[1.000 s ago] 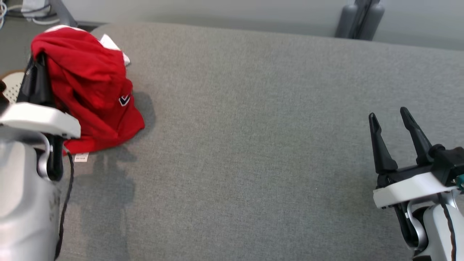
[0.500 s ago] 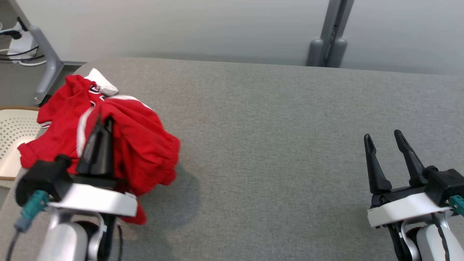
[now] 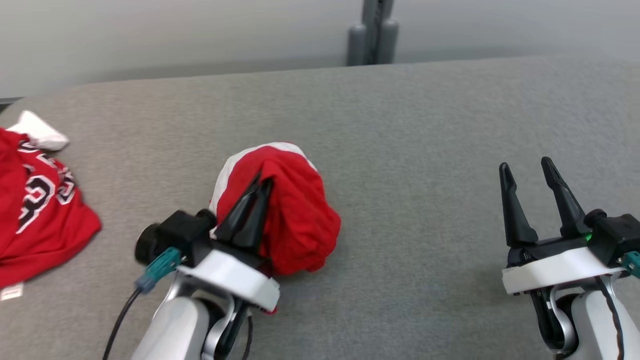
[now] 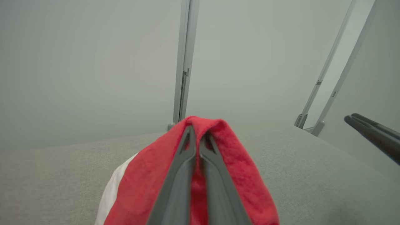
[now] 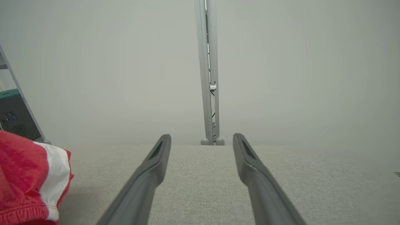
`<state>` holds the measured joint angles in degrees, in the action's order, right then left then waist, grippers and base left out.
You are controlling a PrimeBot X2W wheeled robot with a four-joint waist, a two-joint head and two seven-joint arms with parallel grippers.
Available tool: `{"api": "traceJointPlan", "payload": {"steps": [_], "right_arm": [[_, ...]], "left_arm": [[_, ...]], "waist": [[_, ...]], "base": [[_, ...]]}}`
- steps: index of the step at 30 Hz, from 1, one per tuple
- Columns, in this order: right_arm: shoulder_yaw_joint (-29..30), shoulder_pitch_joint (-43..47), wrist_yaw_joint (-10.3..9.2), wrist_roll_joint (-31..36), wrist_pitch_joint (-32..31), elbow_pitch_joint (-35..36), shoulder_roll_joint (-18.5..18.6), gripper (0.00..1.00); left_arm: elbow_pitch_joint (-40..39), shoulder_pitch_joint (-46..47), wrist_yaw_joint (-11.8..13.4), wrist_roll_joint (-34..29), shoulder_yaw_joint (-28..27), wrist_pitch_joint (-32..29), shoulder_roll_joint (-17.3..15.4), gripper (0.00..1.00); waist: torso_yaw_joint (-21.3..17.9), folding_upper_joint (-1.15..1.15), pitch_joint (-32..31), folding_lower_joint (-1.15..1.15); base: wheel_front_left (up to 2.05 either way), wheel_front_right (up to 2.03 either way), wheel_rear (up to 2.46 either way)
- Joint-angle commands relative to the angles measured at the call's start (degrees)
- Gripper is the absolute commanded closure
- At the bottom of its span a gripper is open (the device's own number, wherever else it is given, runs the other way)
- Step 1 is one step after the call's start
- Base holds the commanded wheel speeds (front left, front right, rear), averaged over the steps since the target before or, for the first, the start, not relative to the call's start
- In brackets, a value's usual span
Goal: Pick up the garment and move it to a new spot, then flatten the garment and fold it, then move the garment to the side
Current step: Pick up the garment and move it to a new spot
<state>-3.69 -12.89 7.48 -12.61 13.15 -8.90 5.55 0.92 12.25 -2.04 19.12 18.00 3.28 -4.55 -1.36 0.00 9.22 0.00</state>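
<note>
The robot's left hand (image 3: 265, 179) pinches a bunched red garment (image 3: 300, 220) with a white stripe. The bundle sits on the robot's side of the grey post (image 3: 372, 32) that rises at the far edge of the grey fabric tabletop (image 3: 425, 125), and somewhat to the left of that post. The hand's two dark fingers (image 4: 178, 187) are pressed together on a fold at the top of the bundle, and the cloth drapes down on both sides of them. Whether the bundle's lower edge touches the tabletop cannot be told. The right hand (image 3: 525, 165) is on the near side of the post and well to its right, fingers spread apart and holding nothing, above bare fabric. In the right wrist view the post stands between those parted fingertips, with the garment at the lower left corner. Far to the left of the post, at the tabletop's edge, a red jersey (image 3: 40, 210) with black-and-white numerals lies spread, well apart from the held bundle, with a small white tag (image 3: 11, 291) at its near corner.
</note>
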Motion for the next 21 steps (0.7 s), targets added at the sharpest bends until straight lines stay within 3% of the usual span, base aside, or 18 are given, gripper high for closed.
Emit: {"api": "traceJointPlan", "payload": {"steps": [1, 12, 21], "right_arm": [[0.1, -0.8, 0.03, -0.6, 0.5, -0.2, 0.0, 0.0], [-0.6, -3.7, 0.03, -4.0, 1.9, -3.0, -1.5, 0.0], [0.2, -4.2, 0.03, -5.5, 2.2, -3.4, -2.3, 0.0]], "left_arm": [[1.2, 2.3, -0.6, -0.6, 0.9, 0.3, 0.2, 1.0], [12.1, 18.0, -2.5, -2.1, 9.5, 1.0, 1.3, 1.0], [20.7, 18.8, -3.6, -0.5, 15.4, -1.2, 1.5, 1.0]], "waist": [[-3.8, 0.0, 3.0, 0.0], [-14.0, 0.0, 10.0, 0.0], [-15.8, 0.0, 12.6, 0.0]], "base": [[0.0, 0.0, 0.0], [0.0, 0.0, 0.0], [0.0, 0.0, 0.0]]}}
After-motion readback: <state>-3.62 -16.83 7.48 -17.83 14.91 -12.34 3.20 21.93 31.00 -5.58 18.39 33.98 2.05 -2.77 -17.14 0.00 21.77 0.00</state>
